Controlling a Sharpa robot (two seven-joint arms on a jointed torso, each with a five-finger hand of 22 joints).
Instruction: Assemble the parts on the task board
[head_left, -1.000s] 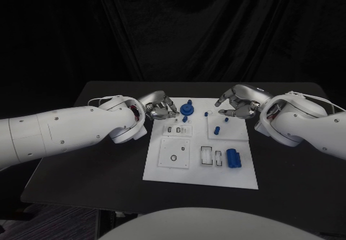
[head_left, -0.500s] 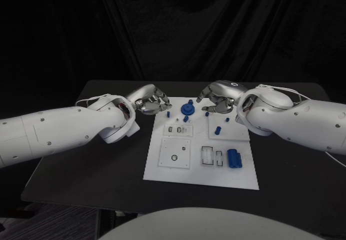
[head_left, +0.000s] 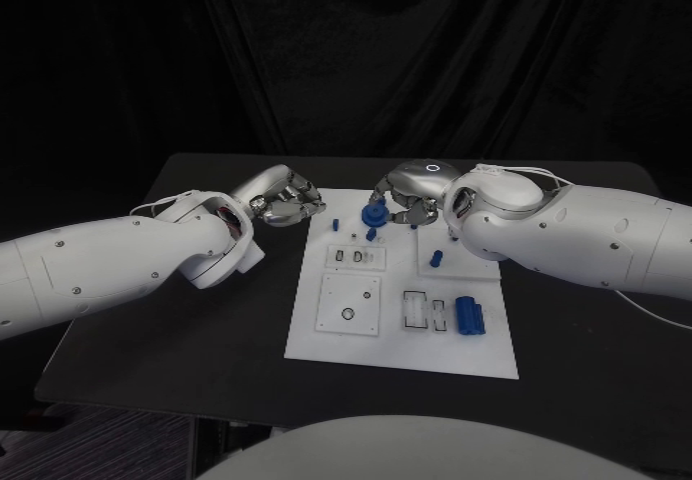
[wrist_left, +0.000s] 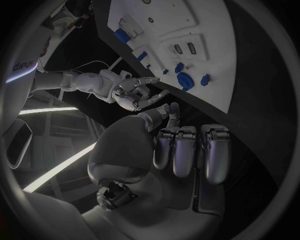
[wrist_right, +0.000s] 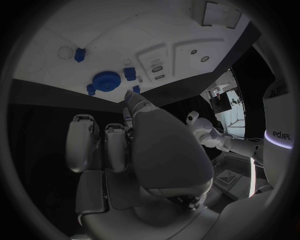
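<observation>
The white task board (head_left: 325, 335) is seen in the middle of the black table (head_left: 173, 330). The left hand (head_left: 283, 201) is held over the table just off the board's far left corner; its fingers (wrist_left: 187, 150) are curled in side by side, and nothing is seen in them. The right hand (head_left: 407, 198) is held above the board's far edge, its fingers (wrist_right: 94, 145) bent inward with nothing seen between them. A blue gear (head_left: 375, 215) is found at the far edge of the board, just beside the right hand; contact cannot be told. Small blue pegs (head_left: 434, 261) are stood nearby, and a blue cylinder (head_left: 466, 315) is laid near the board's right side.
</observation>
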